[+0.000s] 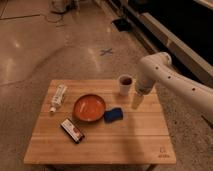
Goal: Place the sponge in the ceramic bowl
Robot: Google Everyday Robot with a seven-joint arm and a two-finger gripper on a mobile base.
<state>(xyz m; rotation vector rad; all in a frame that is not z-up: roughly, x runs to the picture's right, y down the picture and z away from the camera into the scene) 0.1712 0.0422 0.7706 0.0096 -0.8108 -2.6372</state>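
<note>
The sponge (114, 115), a small dark blue block, lies on the wooden table (130, 142), touching or nearly touching the right side of the ceramic bowl (90, 106). That bowl is round and shallow, orange-red inside, and sits near the table's middle with nothing in it. My white arm reaches in from the right. Its gripper (136, 101) hangs over the table to the upper right of the sponge, just below and right of a white cup, and apart from the sponge.
A white cup (125, 84) with dark contents stands at the table's back, close to my gripper. A white tube-like bottle (58, 97) lies at the left. A flat black-and-red packet (72, 129) rests in front of the bowl. Polished floor surrounds the table.
</note>
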